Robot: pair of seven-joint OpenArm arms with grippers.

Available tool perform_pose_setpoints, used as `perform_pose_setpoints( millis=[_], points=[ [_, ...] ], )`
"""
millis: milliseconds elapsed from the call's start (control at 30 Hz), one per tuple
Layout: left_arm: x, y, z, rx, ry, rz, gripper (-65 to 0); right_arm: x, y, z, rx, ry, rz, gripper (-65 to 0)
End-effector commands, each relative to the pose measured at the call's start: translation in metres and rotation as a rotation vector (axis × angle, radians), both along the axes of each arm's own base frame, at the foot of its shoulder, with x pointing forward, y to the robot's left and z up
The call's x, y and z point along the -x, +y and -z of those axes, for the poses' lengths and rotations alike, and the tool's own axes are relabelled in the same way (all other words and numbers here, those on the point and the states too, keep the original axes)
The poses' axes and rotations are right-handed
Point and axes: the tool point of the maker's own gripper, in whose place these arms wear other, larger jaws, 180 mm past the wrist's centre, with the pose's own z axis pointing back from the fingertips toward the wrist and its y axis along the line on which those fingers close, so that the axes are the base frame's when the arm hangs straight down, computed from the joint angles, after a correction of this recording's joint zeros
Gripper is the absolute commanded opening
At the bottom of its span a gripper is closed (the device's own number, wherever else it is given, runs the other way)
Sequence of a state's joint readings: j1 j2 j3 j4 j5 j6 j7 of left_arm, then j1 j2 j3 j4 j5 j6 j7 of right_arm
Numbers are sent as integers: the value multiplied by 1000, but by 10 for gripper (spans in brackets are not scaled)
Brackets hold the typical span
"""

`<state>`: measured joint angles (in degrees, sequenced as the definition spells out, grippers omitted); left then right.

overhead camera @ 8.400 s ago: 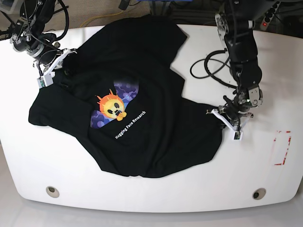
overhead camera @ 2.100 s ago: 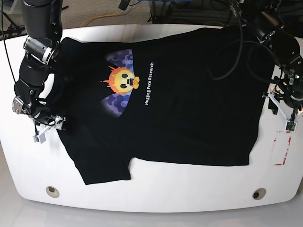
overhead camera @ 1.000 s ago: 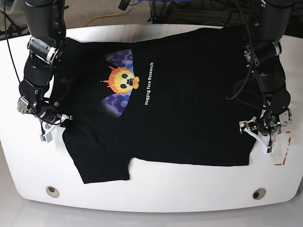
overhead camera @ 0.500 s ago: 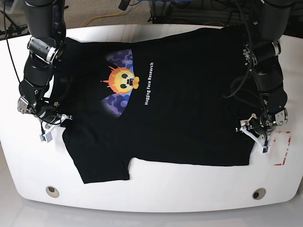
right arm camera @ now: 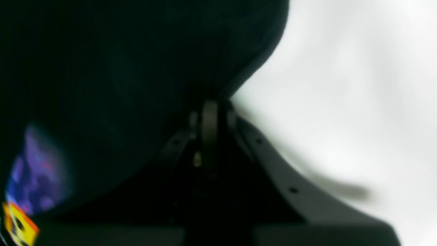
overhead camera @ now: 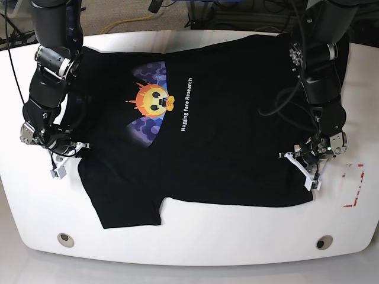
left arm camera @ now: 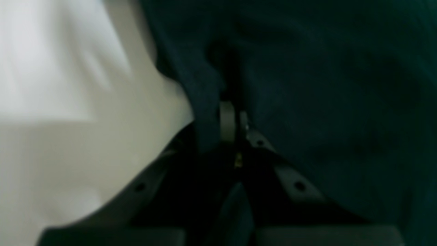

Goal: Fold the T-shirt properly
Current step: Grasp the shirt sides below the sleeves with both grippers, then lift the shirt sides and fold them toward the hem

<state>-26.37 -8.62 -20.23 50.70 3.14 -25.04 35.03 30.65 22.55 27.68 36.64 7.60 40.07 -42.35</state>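
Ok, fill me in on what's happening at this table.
A two-armed robot is folding a black T-shirt that lies spread flat, print up, on a white table. The right gripper is shut on the shirt's edge near the sleeve, and the left gripper is shut on the hem at the opposite end; both wrist views show cloth pinched between the jaws. No fold has been made yet. A red tape outline marks the table beside the left gripper.
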Motion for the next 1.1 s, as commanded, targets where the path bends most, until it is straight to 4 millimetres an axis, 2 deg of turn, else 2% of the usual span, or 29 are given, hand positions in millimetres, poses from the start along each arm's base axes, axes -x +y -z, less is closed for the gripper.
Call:
perform_pose_setpoints(
  millis=[0,267,300,400,700,900,1000,1067],
  points=[
    [-12,16,-35,-58,-88,-16,-650,-6,-17,-19,64,-36,-1,-650],
    [-14,13,-80,-128,-160,-7,-650,-17,-32,-70,220,-104,-42,-650],
    [-16,15,-91,-142,-179,-9,-650,-19,-34,-78,237,-115,-45,-650],
    [-19,16,-113,-168,-223,-12,-650,-31,-37,-106,277,-158,-47,-650],
    [-25,15,-163,-164,-292,-21,-650,-66,-43,-166,307,-266,-31,-650],
    [-21,16,-221,-221,-427,-29,-650,-94,-36,-221,343,-339,-54,-650],
    [-21,17,-258,-252,-497,-41,-650,-103,-37,-249,385,-364,-73,-650],
    [-20,18,-287,-274,-551,-55,-650,-113,-35,-278,413,-402,-82,-650]
  ],
)
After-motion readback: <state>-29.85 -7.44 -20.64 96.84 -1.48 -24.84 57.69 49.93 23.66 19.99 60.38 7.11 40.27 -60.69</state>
